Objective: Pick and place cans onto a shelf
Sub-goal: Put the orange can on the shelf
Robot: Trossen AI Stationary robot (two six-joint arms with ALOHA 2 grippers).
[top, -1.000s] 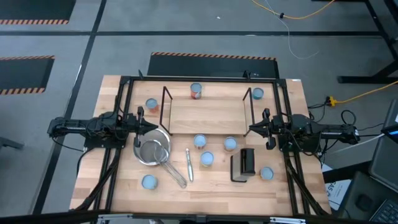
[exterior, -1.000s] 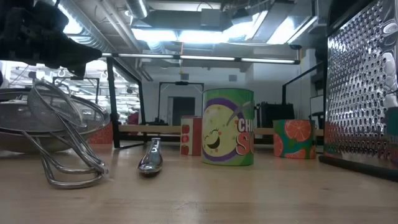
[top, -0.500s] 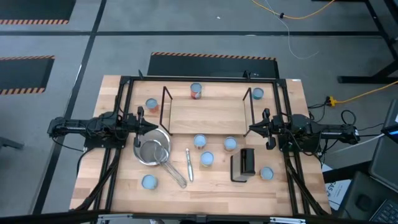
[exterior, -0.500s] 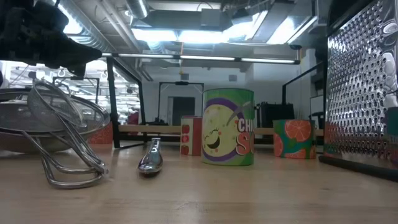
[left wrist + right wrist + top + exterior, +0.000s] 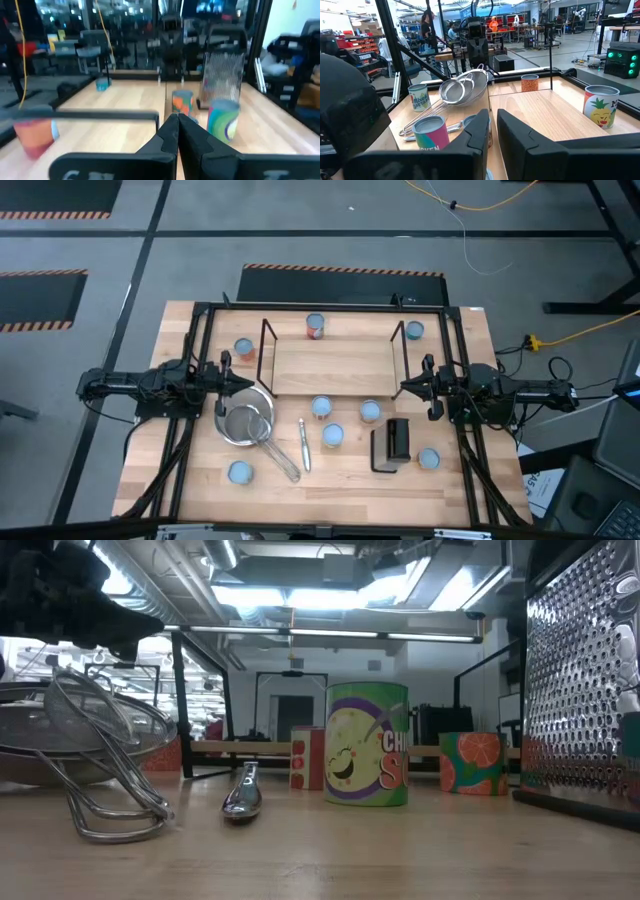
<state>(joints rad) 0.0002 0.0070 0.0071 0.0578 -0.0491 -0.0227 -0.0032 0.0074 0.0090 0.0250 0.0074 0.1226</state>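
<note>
A wooden table (image 5: 330,480) stands on a grey workshop floor, seen from above, with a black frame round its edges. At the middle of it sits the shelf (image 5: 335,366), a pale board with black wire ends, and its top is bare: no can is on it yet.

The cans lie scattered round it. Two sit behind the shelf, one with a red side (image 5: 316,326) and one at the far right (image 5: 414,330). One is off the shelf's left end (image 5: 243,348). Three cluster in front (image 5: 321,407) (image 5: 369,411) (image 5: 332,436), one is near the front left corner (image 5: 239,472), and one is right of a small black box (image 5: 398,440) (a grater, by the low view). A mesh strainer (image 5: 248,423) and a spoon (image 5: 304,445) lie front left.

The left gripper (image 5: 248,384) waits at the shelf's left end, fingers pressed together, empty. The right gripper (image 5: 404,389) waits at the shelf's right end, fingers a narrow gap apart, holding nothing.

Risks, as I judge them: fingers this narrow would knock a can over instead of straddling it unless they open first. The wire ends could catch an arm swinging in. The clustered cans could be nudged into each other.
</note>
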